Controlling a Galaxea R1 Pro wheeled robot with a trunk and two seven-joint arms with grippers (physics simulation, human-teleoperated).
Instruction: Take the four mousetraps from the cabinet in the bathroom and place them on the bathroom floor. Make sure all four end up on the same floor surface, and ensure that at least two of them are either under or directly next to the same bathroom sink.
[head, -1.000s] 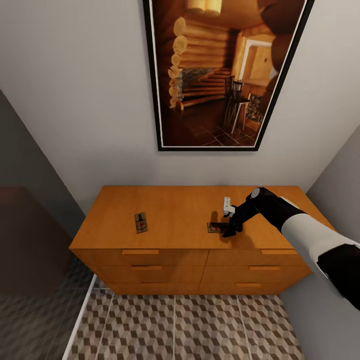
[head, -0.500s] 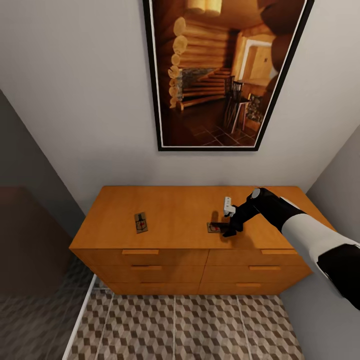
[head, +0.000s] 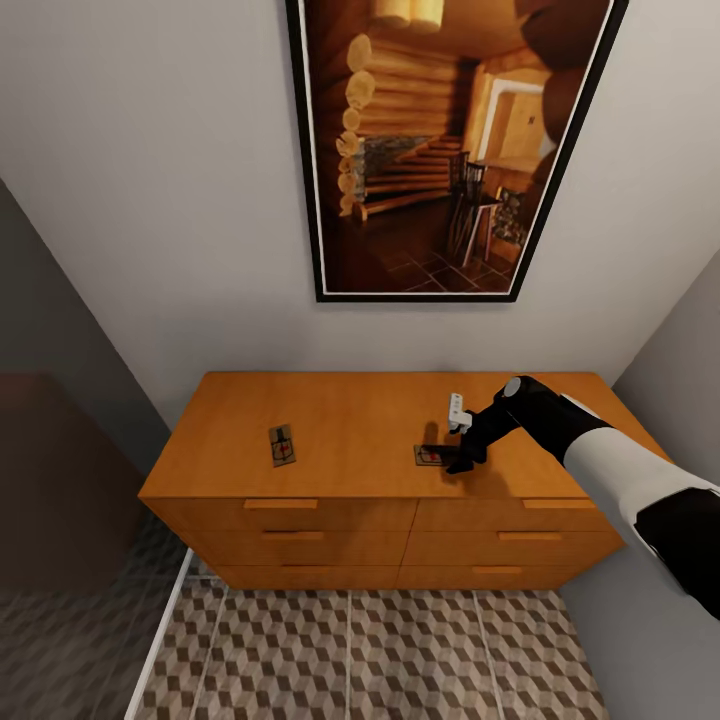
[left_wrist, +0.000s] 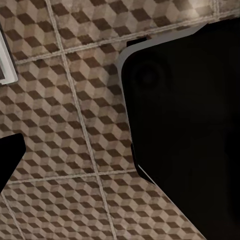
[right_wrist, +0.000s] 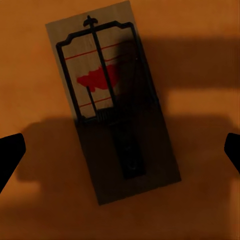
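Two small flat brown wooden mousetraps lie on the low orange-brown wooden cabinet: one mid-left, long axis running front to back, another beneath the right gripper, whose fingers are spread wide either side. Nothing has shifted since earlier. The left gripper's state cannot be told.

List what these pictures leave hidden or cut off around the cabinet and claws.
- Right claw, head view: it covers part of the near mousetrap.
- Right wrist view: the frame edges cut both fingertips.
- Left wrist view: a dark robot part blocks much of the bathroom floor.
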